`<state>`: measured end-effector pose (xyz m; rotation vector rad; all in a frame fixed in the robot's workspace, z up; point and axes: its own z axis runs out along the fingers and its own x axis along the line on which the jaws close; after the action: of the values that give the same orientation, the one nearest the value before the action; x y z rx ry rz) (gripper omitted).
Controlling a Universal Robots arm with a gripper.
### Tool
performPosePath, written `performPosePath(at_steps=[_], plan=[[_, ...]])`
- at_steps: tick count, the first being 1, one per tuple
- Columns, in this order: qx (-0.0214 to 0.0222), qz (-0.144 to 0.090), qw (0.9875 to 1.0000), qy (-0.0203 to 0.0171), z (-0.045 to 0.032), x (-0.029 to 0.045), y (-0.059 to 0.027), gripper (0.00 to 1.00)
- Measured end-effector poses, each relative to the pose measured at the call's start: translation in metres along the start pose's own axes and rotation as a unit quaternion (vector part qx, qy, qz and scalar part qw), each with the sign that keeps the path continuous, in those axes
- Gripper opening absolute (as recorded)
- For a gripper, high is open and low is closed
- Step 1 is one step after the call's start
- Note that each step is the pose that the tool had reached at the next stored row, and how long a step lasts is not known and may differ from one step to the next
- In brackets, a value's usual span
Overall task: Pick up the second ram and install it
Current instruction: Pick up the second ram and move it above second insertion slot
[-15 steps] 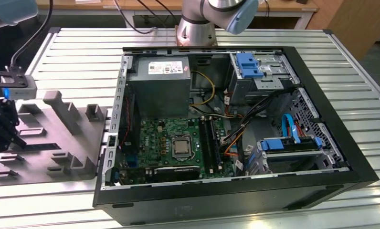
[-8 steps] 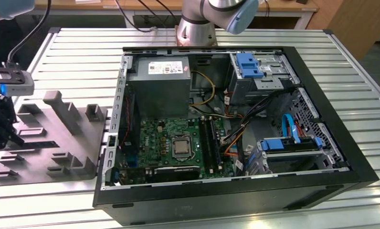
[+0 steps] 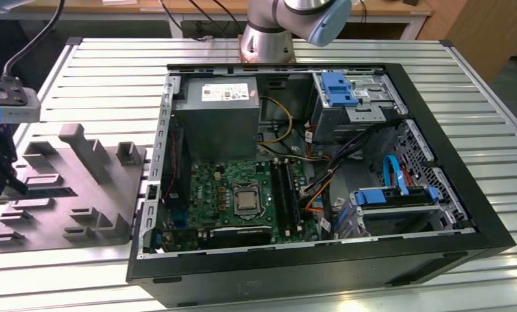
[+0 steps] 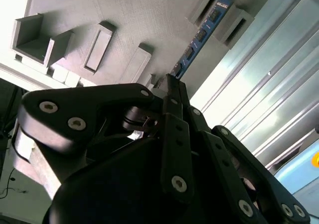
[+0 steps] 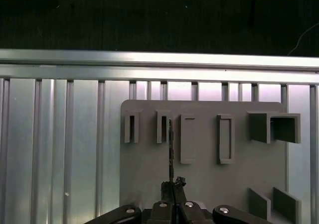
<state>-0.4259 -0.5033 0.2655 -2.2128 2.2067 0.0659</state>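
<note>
- Your arm's black gripper hangs over the grey moulded fixture tray. In the exterior view it sits out at 9 o'clock from the open black computer case.
- The second ram is a slim, flat, dark memory stick with a bluish board face. It is held on its thin edge above the tray, out of the upright grey holders near the tray's outer edge.
- Read the hand as drawn together on the stick's middle. In both wrist views the black fingertips meet partway along the stick, with no gap beside it. The stick appears lifted clear of the tray, not seated.
- The relation that matters is that the stick runs straight out from the fingertips, its long axis in line with the hand. You hold it across its middle, not by one end.
- In the first wrist view the stick lies parallel to the ribs of the slatted aluminium table. Those ribs run 9-to-3 in the exterior view, so judge the stick's length to lie on that same line.
- The long black slots on the green motherboard lie well apart from the gripper, toward 3 o'clock. They run nearer 12-to-6, roughly crosswise to the stick as it lies now.
</note>
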Motion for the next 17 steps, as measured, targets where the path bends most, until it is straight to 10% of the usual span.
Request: performPosePath(at_steps=[17], plan=[[0.0015,0.0,0.9999,-0.0146,-0.0341,-0.0014,0.0006,0.11]])
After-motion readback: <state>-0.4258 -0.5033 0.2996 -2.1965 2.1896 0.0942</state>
